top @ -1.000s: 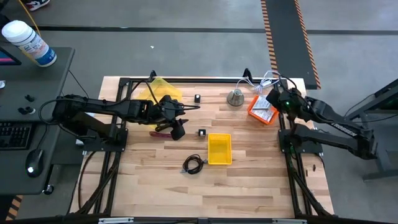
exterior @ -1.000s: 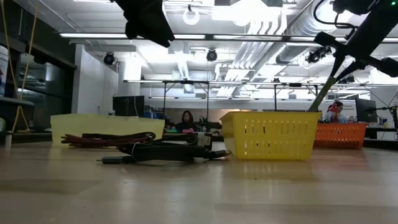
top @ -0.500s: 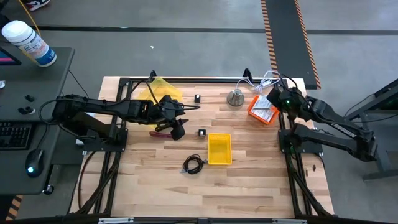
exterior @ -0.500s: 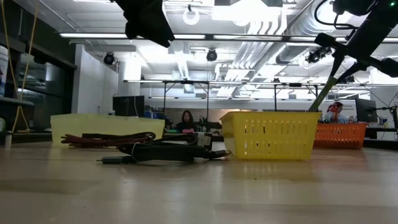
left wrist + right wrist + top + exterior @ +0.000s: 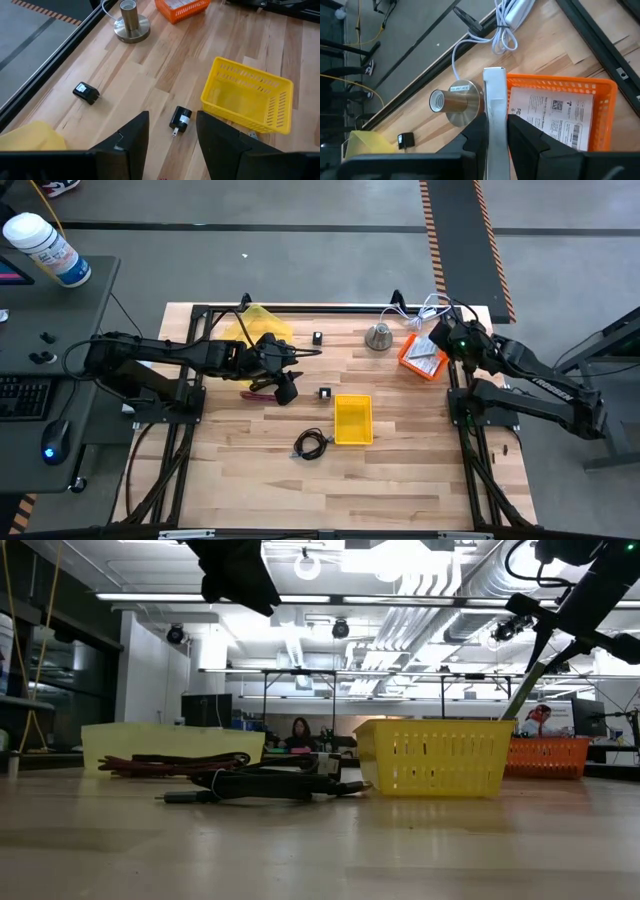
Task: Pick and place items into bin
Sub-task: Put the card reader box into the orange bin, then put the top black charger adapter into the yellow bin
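While your right gripper (image 5: 495, 131) pinched a white packet (image 5: 494, 110) over the orange basket (image 5: 600, 86), far right, its grip looked loose.
The packet could slip before reaching the yellow bin (image 5: 352, 420); your left gripper (image 5: 170, 131) hung open, empty.

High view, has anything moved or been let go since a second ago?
Nothing visibly moved. The right claw stays over the orange basket, a white packet between its fingers. The left claw hangs open as before; yellow bin and cable unchanged.
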You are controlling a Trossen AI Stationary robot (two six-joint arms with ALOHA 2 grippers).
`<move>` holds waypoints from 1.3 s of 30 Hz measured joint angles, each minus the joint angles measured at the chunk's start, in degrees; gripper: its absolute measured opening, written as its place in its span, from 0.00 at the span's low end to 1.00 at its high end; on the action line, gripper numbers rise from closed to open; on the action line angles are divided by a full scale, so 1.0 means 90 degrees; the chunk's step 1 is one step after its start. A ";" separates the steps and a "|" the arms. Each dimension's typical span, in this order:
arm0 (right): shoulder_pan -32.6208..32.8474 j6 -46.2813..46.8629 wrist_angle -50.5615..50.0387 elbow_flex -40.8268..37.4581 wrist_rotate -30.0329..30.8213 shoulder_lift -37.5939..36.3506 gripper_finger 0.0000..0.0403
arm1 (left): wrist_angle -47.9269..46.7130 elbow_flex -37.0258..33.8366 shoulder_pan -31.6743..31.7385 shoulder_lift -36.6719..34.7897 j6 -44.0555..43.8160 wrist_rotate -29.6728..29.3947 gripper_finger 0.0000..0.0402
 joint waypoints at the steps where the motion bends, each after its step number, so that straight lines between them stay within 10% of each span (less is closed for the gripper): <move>1: 0.0000 0.0000 0.0000 0.0000 0.0041 0.0000 0.16 | 0.0000 0.0000 0.0000 0.0000 0.0001 0.0000 0.38; 28: -0.0002 0.0031 0.0245 0.0002 0.0225 0.0799 0.17 | -0.0002 -0.0002 0.0000 0.0000 -0.0033 0.0002 0.38; 39: -0.0002 -0.0063 0.0243 0.0002 0.0137 0.0794 0.36 | -0.0002 -0.0002 -0.0002 0.0000 -0.0036 0.0002 0.38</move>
